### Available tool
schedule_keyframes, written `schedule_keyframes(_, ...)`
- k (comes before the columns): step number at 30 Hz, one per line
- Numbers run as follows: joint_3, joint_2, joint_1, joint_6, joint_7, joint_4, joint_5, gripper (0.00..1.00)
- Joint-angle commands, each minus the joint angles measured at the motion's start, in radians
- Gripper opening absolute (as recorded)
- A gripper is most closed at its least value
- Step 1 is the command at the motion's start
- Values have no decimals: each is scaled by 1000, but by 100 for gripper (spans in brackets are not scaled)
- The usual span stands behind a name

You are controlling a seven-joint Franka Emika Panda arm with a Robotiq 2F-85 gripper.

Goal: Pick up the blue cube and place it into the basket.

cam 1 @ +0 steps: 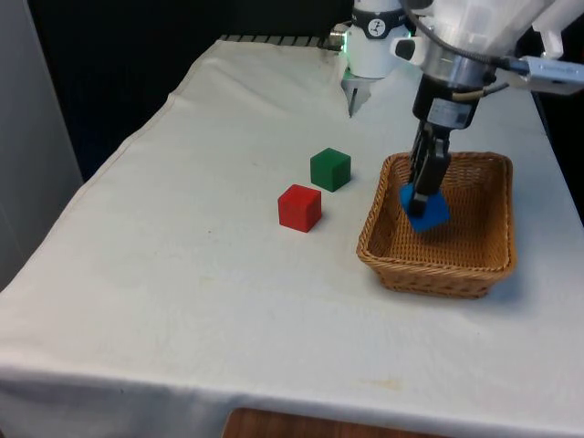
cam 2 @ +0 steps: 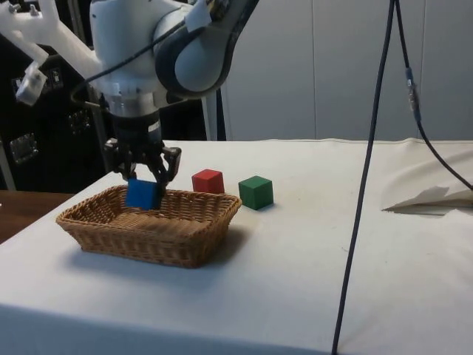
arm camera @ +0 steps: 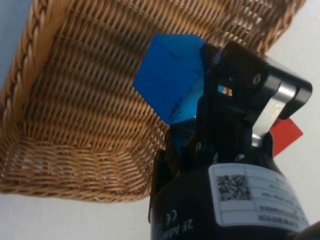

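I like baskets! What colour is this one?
The basket is woven light brown wicker, clearest in the front view.

A white cloth (cam 1: pixel 182 301) covers the surface, creased and hanging over its near edge. Black curtains (cam 1: pixel 119 55) hang behind in the front view. In the side view, dark cabinets (cam 2: pixel 44 140) stand beside pale wall panels (cam 2: pixel 310 66), and a black cable (cam 2: pixel 369 177) hangs down.

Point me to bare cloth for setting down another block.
Bare: the cloth on the front view's left of the red cube, and the near strip before the basket. Crowded: green cube, basket, gripper holding blue cube.
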Motion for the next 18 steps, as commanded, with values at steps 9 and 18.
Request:
schedule_keyframes(9, 13, 32, -6, 20, -5, 15, 10, 0)
schedule_keyframes(18, 12, 41, 4, 9, 5, 24, 1, 0)
